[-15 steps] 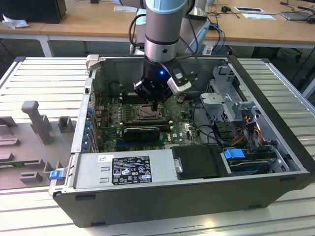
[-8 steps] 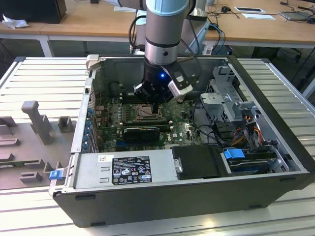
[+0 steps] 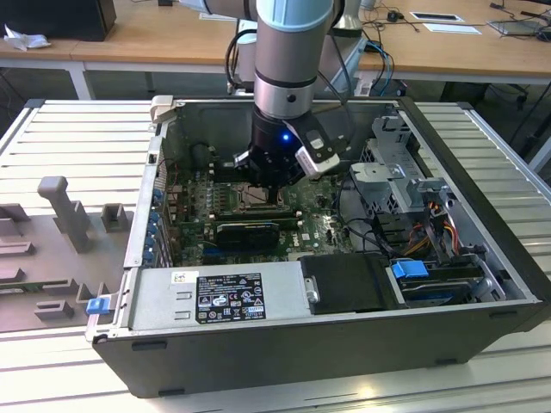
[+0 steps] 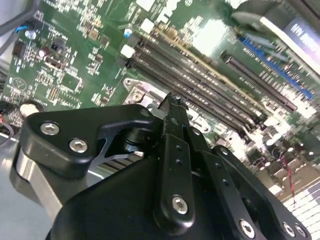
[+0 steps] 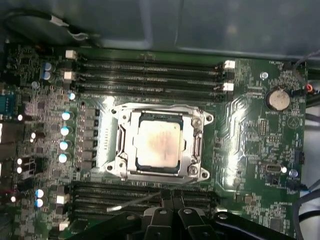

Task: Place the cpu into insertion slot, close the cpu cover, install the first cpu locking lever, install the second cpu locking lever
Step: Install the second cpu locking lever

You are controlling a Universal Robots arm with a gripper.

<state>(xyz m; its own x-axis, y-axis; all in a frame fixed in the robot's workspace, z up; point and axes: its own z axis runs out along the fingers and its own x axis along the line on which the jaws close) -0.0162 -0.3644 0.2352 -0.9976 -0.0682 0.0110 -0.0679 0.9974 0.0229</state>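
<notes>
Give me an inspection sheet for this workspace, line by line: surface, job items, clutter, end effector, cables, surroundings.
Surface: ribbed metal bench carrying an open computer case.
Job items: chip sits in the socket on the green board; cover lies down around it, its window showing the chip's pale top. A thin lever juts out beside the socket; whether it is latched cannot be told.
Clutter: grey fixture blocks on the bench at the exterior view's left.
End effector: end effector low over the socket area, black links visible in both wrist views; fingers shut on nothing.
Cables: coloured wire bundle near the drive bays.
Surroundings: wooden desks behind.
</notes>
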